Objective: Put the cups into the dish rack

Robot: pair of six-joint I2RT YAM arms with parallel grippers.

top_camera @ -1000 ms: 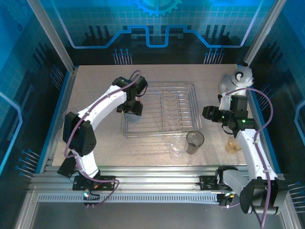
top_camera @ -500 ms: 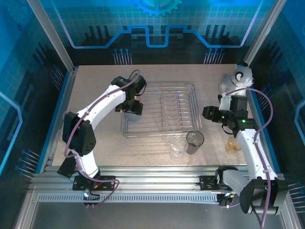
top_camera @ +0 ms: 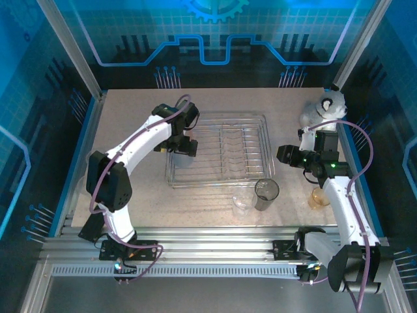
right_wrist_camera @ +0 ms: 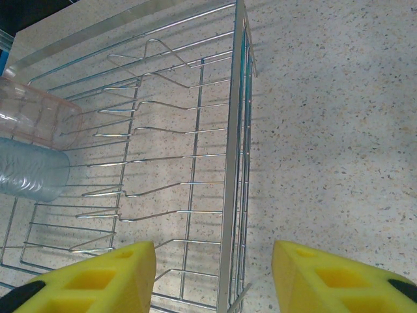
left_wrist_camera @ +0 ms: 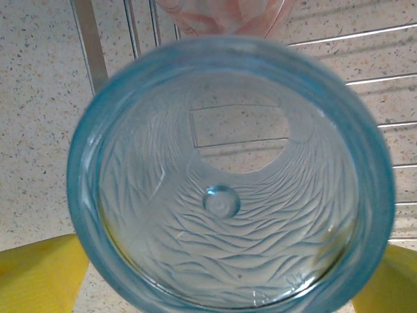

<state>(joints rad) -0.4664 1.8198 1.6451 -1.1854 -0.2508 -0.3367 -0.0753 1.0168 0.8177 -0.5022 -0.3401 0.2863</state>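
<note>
My left gripper (top_camera: 185,146) hangs over the left end of the dish rack (top_camera: 255,124). A blue cup (left_wrist_camera: 228,189) sits end-on between its yellow fingers (left_wrist_camera: 39,274), which are open around it. From the right wrist this blue cup (right_wrist_camera: 29,176) stands on the rack wires (right_wrist_camera: 195,137), next to a pink cup (right_wrist_camera: 39,120). That pink cup (left_wrist_camera: 221,16) also peeks in above the blue one. My right gripper (right_wrist_camera: 215,257) stands open over the rack's right rim (right_wrist_camera: 233,195), holding nothing. It appears at the rack's right side as the right gripper (top_camera: 285,155).
A smoky grey cup (top_camera: 266,193) and a clear cup (top_camera: 240,203) stand in front of the rack. An amber cup (top_camera: 318,197) sits beside my right forearm. A white-grey plush toy (top_camera: 329,106) lies at the far right corner.
My left gripper has opened wider, letting go of the blue cup. The right arm has not moved.
</note>
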